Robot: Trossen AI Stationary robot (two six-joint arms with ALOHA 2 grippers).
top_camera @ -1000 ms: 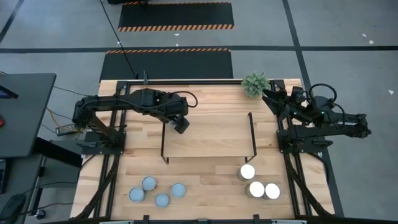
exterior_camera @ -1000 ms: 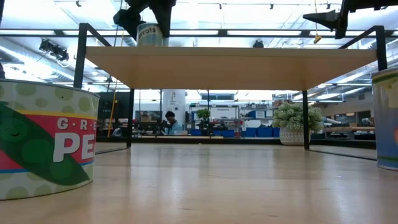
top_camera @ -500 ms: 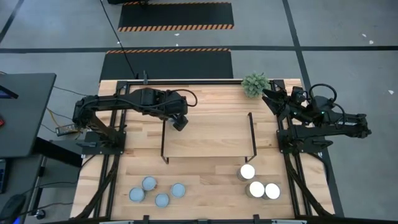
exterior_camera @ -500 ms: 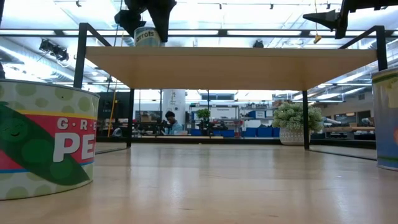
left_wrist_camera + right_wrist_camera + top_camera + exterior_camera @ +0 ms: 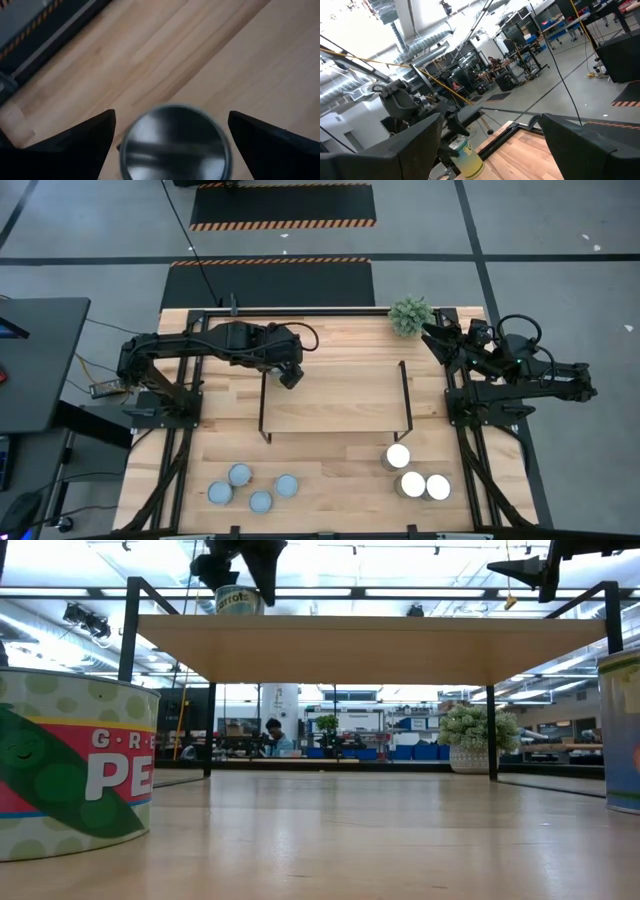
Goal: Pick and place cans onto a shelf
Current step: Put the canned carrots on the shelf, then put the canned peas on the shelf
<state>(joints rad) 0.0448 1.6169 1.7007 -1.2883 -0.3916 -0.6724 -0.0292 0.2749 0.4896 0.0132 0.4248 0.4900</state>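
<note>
Bright overhead light — blurred wrist close-up

- The left arm reaches from the table's left edge toward the middle, its forearm lying nearly level across the high view.
- The left gripper [image 5: 290,376] hangs at the rear left corner of the shelf, fingers [image 5: 85,142] spread wide apart on either side of a can, not touching it.
- The right arm sits folded at the table's right edge.
- The right gripper [image 5: 434,335] points sideways to the left near the table's far right corner, its fingers [image 5: 585,145] set wide apart.
</note>
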